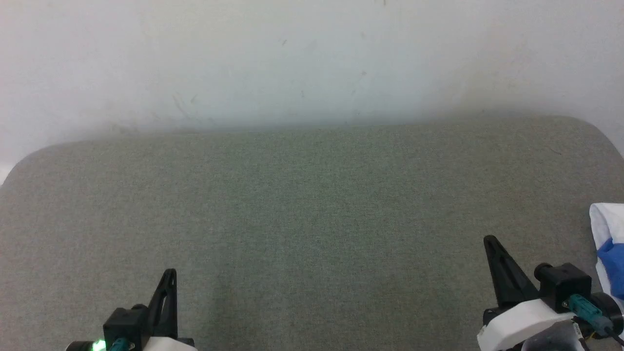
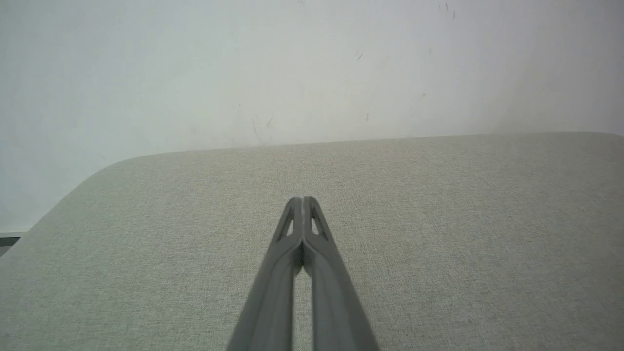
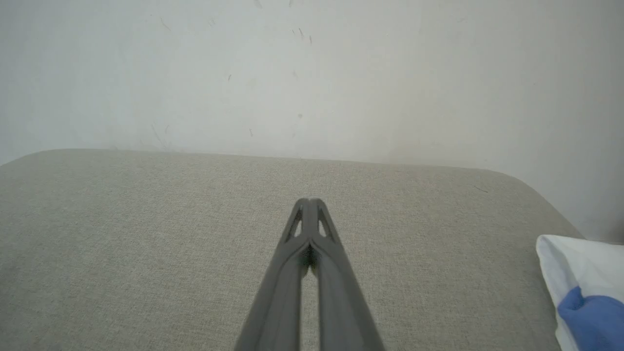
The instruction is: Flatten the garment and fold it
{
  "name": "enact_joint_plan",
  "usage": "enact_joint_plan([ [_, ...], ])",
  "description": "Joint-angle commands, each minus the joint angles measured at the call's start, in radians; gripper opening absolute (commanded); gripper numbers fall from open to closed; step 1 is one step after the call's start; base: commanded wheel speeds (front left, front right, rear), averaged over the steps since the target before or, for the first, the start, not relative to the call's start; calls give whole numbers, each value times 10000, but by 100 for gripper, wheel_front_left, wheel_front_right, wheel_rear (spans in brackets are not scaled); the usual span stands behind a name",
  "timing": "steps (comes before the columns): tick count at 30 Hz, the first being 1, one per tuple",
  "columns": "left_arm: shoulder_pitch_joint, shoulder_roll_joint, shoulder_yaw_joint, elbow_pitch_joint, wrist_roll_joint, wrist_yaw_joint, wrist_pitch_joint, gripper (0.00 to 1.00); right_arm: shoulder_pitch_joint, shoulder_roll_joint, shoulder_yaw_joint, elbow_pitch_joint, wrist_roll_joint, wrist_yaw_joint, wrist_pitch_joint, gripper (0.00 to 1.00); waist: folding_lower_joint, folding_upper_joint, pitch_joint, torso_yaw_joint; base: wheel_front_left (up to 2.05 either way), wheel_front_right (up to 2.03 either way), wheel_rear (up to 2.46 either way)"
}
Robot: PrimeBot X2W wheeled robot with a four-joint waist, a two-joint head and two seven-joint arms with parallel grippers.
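Observation:
The garment [image 1: 608, 243] lies at the right edge of the grey fabric surface, white cloth with a bright blue part, mostly cut off by the picture's edge. The right wrist view catches the same garment [image 3: 580, 287] at its lower right corner. My right gripper [image 1: 490, 241] stands at the lower right, shut and empty, just left of the garment and apart from it. Its tips [image 3: 309, 202] meet over bare fabric. At the lower left my left gripper [image 1: 169, 274] is shut too, holding nothing, its tips [image 2: 302, 201] pressed together over the fabric.
A grey-green fabric surface [image 1: 312, 219] with rounded far corners spreads across the view. Behind it rises a scuffed white wall [image 1: 312, 58]. The surface's far left corner [image 2: 97, 175] and far right corner [image 3: 531, 190] curve off near the wall.

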Motion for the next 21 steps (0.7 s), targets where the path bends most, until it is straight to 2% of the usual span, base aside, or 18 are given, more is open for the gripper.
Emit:
enact_joint_plan([
  [1,-259,-63,-11,-70,139,-2,63,0,-186,14,-5,27,-97,-3,30,0,-1,-1,4,-3,0,0,0],
  [21,-554,-236,-19,-211,319,-3,471,0,-384,20,-6,74,-265,-5,115,0,-1,-1,50,-40,0,0,0],
])
